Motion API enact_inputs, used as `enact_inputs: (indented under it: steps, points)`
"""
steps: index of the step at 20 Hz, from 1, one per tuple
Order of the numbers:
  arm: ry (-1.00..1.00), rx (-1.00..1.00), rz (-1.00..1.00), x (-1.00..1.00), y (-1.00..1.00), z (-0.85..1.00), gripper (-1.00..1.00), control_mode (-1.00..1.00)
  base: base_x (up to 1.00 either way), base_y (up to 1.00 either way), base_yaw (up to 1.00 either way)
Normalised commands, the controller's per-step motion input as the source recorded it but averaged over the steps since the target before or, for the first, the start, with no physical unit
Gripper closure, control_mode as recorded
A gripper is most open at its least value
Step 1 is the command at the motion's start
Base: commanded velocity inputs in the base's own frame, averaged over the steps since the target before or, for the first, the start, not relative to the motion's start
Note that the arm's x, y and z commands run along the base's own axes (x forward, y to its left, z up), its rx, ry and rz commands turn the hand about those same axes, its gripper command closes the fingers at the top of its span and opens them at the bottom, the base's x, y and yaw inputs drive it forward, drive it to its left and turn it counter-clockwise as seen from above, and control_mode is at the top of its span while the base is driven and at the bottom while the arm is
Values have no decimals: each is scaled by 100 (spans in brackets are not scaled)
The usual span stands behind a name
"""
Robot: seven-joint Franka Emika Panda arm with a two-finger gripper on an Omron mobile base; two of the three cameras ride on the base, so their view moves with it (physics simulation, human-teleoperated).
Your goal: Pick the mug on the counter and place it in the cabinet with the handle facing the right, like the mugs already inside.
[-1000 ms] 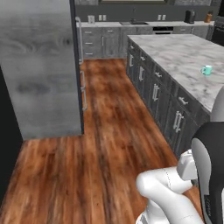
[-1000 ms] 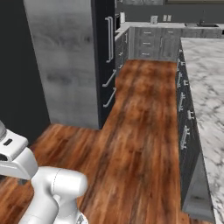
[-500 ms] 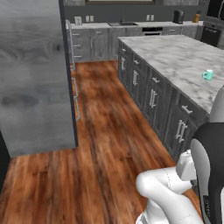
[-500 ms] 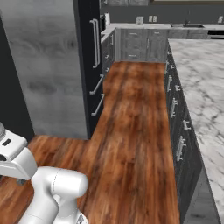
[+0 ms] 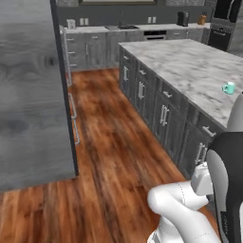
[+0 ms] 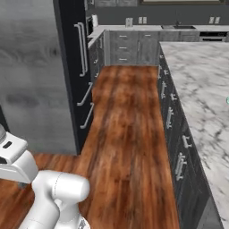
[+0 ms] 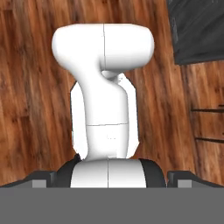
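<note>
The teal-green mug (image 5: 229,88) stands alone on the white marble counter (image 5: 190,66), near its right part; a sliver of the mug (image 6: 227,101) touches the right base view's edge. The fridge with a grey wood-grain side panel rises at the left, showing its plain side, with bar handles (image 6: 82,49) on its front. The cabinet with the mugs inside can't be made out. The arm is folded low over the base, far from mug and fridge. In the hand view my gripper (image 7: 111,181) points down at the floor, its fingertips (image 7: 43,180) wide apart, open with nothing held.
A wooden-floor aisle (image 5: 114,142) runs between the fridge and the counter's grey drawer fronts (image 5: 163,114). A back counter (image 5: 123,28) with a sink and small appliances closes the far end. A dark oven (image 5: 223,28) stands at the far right.
The whole picture has shifted: the base has moved, so the fridge sits further left and the counter with the mug looms larger. The mug has not moved on the counter.
</note>
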Motion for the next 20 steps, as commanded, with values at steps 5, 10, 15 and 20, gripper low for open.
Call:
enact_inputs:
  steps: [5,10,15,20]
  points:
    - [0,0,0,0,0,0,-100,100,51,25,-25]
    - [0,0,0,0,0,0,-100,100,14,8,-41]
    - [0,0,0,0,0,0,-100,100,0,0,-46]
    - [0,0,0,0,0,0,-100,100,7,0,-46]
